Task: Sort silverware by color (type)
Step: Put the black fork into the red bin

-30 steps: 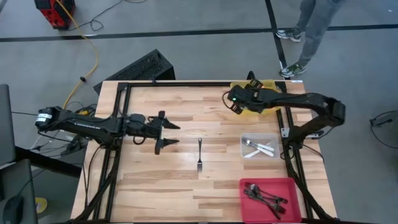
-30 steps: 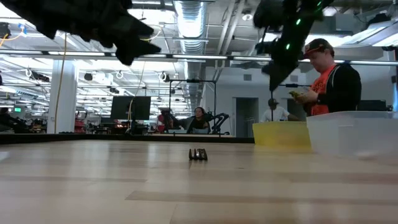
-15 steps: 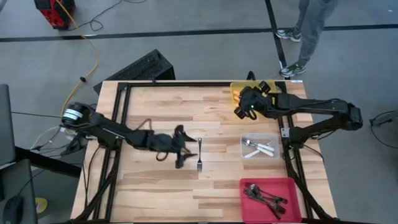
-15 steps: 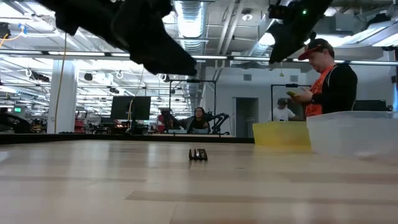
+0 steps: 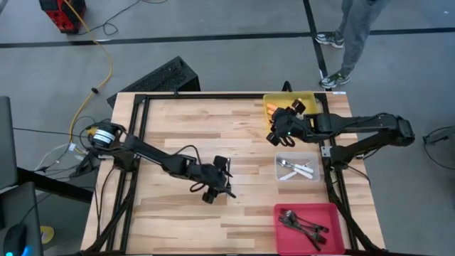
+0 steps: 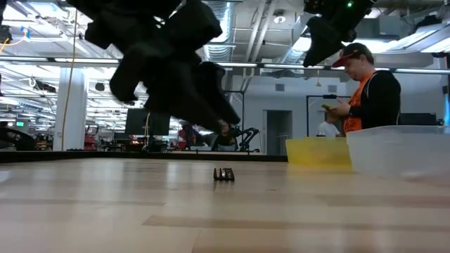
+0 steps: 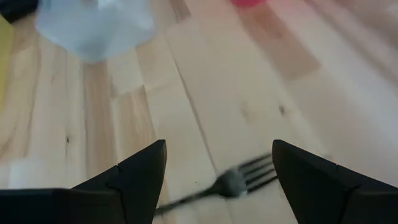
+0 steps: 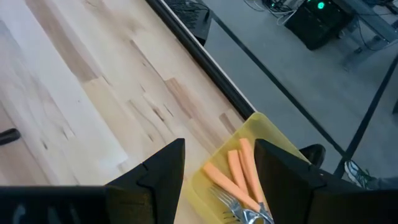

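Fork (image 7: 233, 183) dark, lying mid-bench, left end effector (image 7: 217, 171) spread just above it, right end effector (image 8: 217, 165) spread over yellow bin (image 8: 273, 140) holding orange forks (image 8: 239, 174), apart from it

The counter (image 5: 170, 128) was pale wood in jointed strips, smooth with a satin sheen. The fork (image 7: 233, 183) lying on it was dark metal, dully reflective. The yellow bin (image 8: 273, 140) was translucent plastic and held forks with matt orange handles (image 8: 239, 171) and bright metal tines. The clear bin (image 5: 297, 158) was frosted plastic; the red bin (image 5: 307, 210) was opaque plastic
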{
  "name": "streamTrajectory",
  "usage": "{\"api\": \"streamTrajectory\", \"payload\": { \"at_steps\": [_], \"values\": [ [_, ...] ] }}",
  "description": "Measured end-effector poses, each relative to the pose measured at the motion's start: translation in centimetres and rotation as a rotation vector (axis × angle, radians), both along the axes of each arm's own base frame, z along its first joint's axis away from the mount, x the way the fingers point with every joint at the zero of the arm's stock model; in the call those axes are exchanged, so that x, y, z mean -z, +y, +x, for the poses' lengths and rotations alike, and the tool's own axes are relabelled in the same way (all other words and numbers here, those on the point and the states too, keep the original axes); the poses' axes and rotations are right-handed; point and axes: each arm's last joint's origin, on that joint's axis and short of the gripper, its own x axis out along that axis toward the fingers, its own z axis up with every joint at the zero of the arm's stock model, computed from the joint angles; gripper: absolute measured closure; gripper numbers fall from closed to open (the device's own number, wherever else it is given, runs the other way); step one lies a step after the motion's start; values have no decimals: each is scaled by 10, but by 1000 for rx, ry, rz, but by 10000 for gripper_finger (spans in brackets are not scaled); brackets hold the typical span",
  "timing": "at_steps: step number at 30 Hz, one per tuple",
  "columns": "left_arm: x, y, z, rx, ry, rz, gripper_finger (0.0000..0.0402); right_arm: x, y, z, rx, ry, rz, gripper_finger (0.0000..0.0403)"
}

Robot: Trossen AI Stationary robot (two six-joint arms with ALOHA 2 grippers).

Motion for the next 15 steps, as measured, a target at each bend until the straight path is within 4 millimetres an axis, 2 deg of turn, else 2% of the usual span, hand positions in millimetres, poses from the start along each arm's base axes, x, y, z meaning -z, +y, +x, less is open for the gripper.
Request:
{"api": "streamTrajectory", "payload": {
  "at_steps": [7,10,15],
  "values": [
    [26,-25,-3,95,70,96,125,2,1,-2,20,0,16,184],
    [28,-32,-6,89,62,140,125,2,1,-3,29,7,23,184],
    [31,-32,-4,57,42,219,125,3,1,-3,33,7,26,184]
  ]
}}
